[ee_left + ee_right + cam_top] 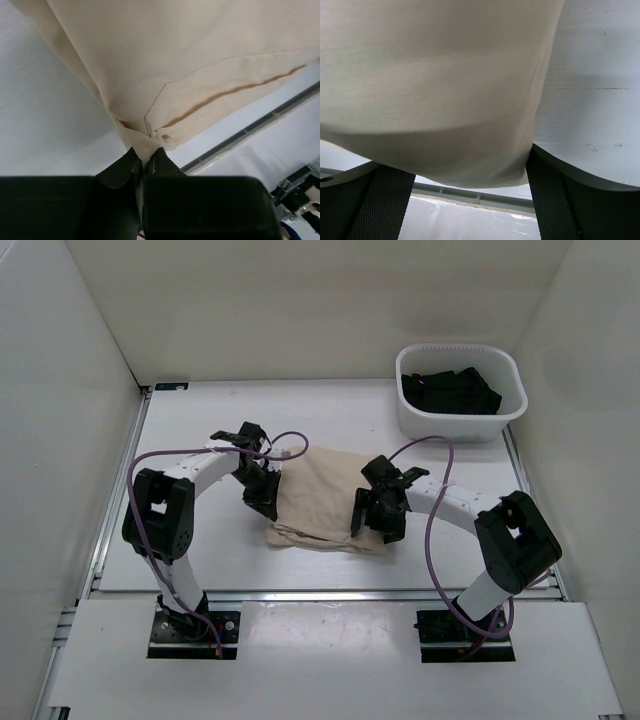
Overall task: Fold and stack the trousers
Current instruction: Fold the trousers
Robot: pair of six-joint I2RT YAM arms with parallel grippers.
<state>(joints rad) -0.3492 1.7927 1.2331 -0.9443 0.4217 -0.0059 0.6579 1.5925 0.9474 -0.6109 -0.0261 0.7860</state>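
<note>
The beige trousers [320, 495] lie folded in a loose rectangle in the middle of the table. My left gripper [265, 502] is at their left edge. In the left wrist view my left gripper [145, 160] is shut on a pinched corner of the trousers [190, 65], and the cloth is pulled taut away from it. My right gripper [372, 518] is at the trousers' near right edge. In the right wrist view my right gripper [454, 160] is open with its fingers [545, 190] wide apart, and an edge of the trousers [435, 85] sags between them.
A white plastic basket [460, 352] holding a black garment [450, 390] stands at the back right. A metal rail [320, 594] runs along the table's near edge, just in front of the trousers. White walls enclose the table on the left, right and back.
</note>
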